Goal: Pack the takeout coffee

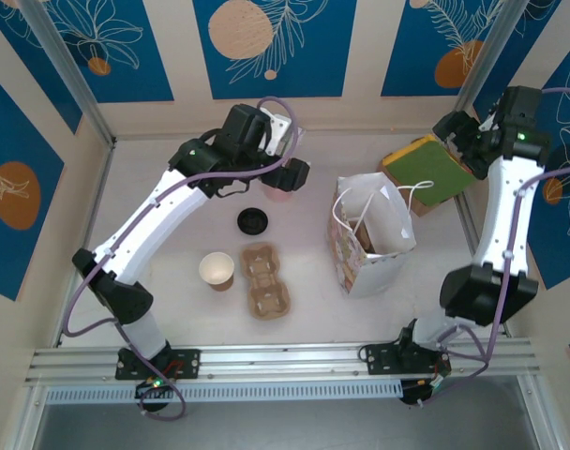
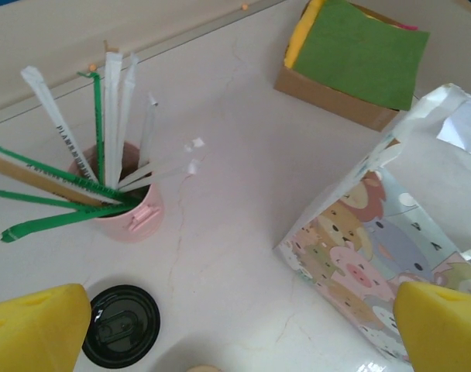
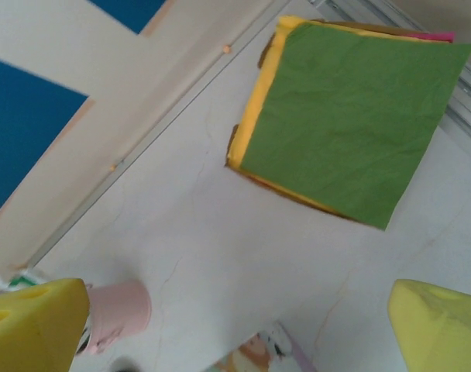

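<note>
Your left gripper [image 2: 237, 332] hangs over the far middle of the table [image 1: 172, 244] with its yellow fingertips [image 2: 34, 329] spread wide, 1 at each bottom corner of the left wrist view and nothing between them. Beneath it on that view is a pink cup [image 2: 133, 215] bristling with green and white wrapped straws. A loose black lid [image 2: 121, 325] lies flat on the table just nearer to you.

From the top camera, that lid sits between the pink cup and a cardboard cup tray [image 1: 265, 280] with 2 slots. Just left of the tray stands a brown paper cup [image 1: 217, 270], upright, lidless and cream-coloured inside. It is close to the tray but apart from it.

I see no takeout coffee with its lid on in these views.

Right of the tray, a white paper bag [image 1: 374, 246] printed with cartoon animals stands upright with its mouth open and its handles up. Beyond it, at the far right of the table, is a cardboard box [image 1: 431, 172] of napkins, a green one on top with yellow showing under its edge.

Your right gripper [image 3: 235, 329] is up near that box, its fingers parted just as wide and holding nothing. On the right wrist view the green napkin lies ahead of it on the upper right, the pink cup is at the lower left, and a corner of the bag is at the bottom edge.
</note>
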